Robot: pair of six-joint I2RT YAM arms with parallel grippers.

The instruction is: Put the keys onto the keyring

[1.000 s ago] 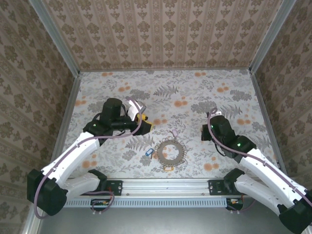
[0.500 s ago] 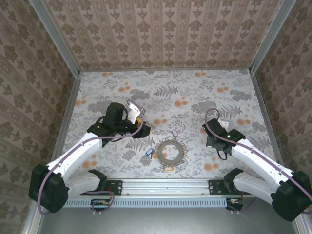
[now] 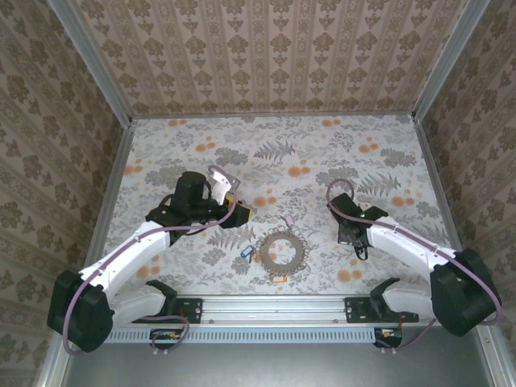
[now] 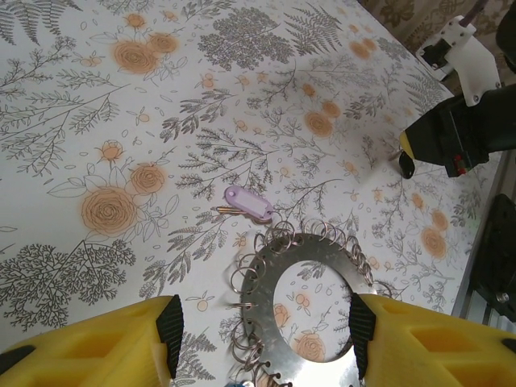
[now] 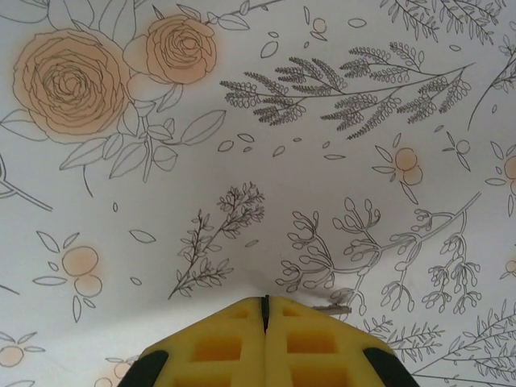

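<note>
While moving tip-down a little above the flowered bench (image 3: 322, 153) to the right of the keyring (image 4: 310, 247), shows the right tool (image 5: 264, 305) with pads (image 5: 218, 347) pressed fully together. Leaves the bench cover flat around those pads. Appears to pinch the black-headed key (image 4: 407, 166) there, with the black oval head under the yellow tip and a thin metal blade poking out beside the closed pads. Reads as a set-down in hand, no longer a lift. Threading onto the keyring not begun.

Against a second earlier: right arm re-posed, forearm now lying low across the bench, tool end turned down toward the cover. Suggests the grab for the key made some moments ago.

Left tool (image 4: 262, 326) barely shifted, up and left of the keyring and aimed down at it, jaws standing partly apart with nothing between them.

Keyring unmoved, flat on the bench between the two tools, well apart from the black-headed key. Blue clip (image 3: 247, 252) at the keyring's left edge, yellow tag (image 3: 279, 276) at its near edge, lilac key tag (image 4: 248, 204) just beyond its far edge, all as before.
</note>
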